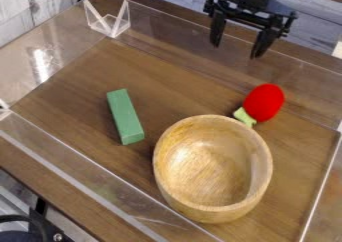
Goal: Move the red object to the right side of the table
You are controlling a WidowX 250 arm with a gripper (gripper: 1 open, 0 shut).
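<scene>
One red object, one bowl, one block
The smooth, rounded red object (265, 103) is lying beside the round wooden bowl (213, 169); one rectangular green block (126, 117) is lying apart; the black gripper (241, 44) is holding its jaws spread.

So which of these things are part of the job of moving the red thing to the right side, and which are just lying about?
Part of the job:
- red object
- table
- gripper

Just lying about:
- wooden bowl
- green block
</scene>
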